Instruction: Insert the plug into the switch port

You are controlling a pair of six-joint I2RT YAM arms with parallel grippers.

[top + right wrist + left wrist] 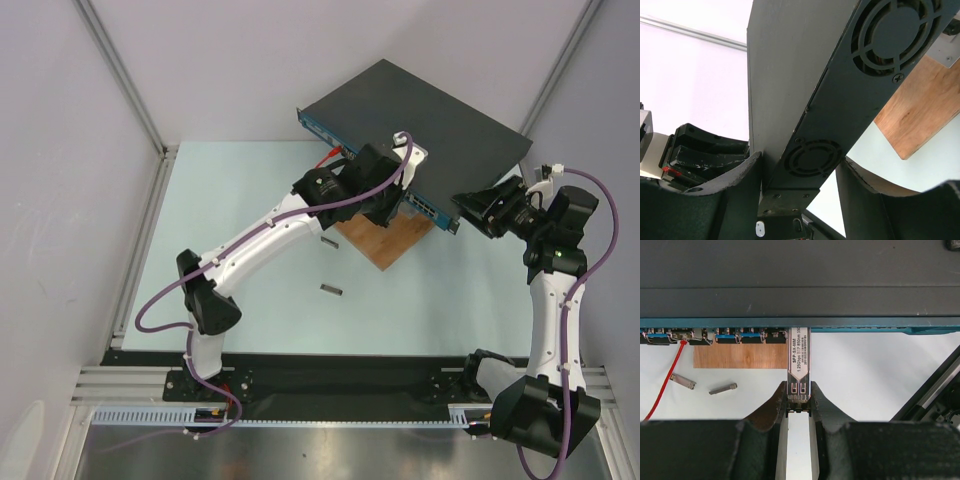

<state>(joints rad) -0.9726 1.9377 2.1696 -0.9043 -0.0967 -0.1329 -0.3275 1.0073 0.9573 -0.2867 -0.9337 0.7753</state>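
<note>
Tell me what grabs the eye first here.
The left pincer grips a silver SFP module, its tip meeting the blue socket row of the switch. The right pincer clamps that switch by its fan-vented side, a wooden board lying beneath its front edge.

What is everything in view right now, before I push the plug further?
switch: one, dark grey with a blue front face, far side of the table
plug: one, silver with a printed label, tip at the switch's front face; depth unclear
wooden board: one, brown, under the switch's front edge
red cable: one, red, from a left-hand socket down to the table
loose modules: two, silver, on the table near the board
table: one, pale
left gripper: one, black, shut on the plug
right gripper: one, black, clamped on the switch's fan side
</note>
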